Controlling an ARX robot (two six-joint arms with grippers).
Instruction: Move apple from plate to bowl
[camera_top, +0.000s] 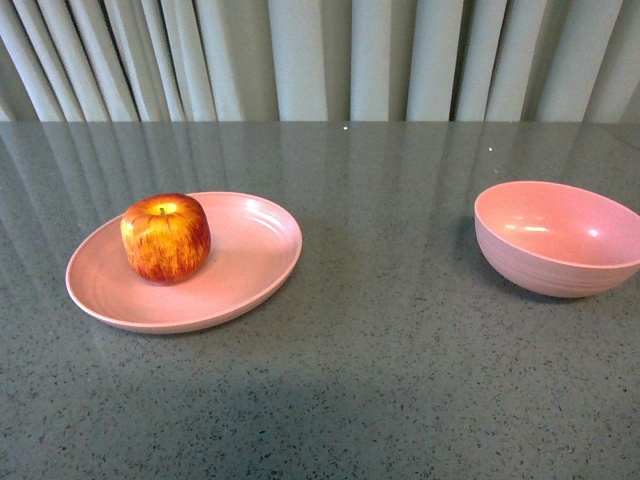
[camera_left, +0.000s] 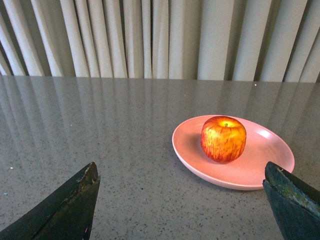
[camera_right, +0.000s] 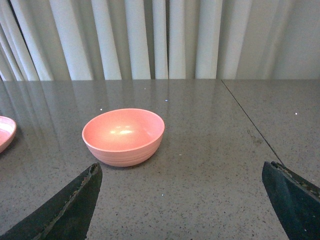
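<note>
The apple is sitting on the plate, well apart from the empty bowl across the grey surface. The left gripper and right gripper are both gaping wide, holding nothing. An off-centre pinch could be sending the glossy fruit rolling over the shallow rim.

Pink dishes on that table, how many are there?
2. The shallow plate sits on the left in the front view, holding the apple; the deep bowl stands apart on the right, empty. Nothing seems to hide another dish.
</note>
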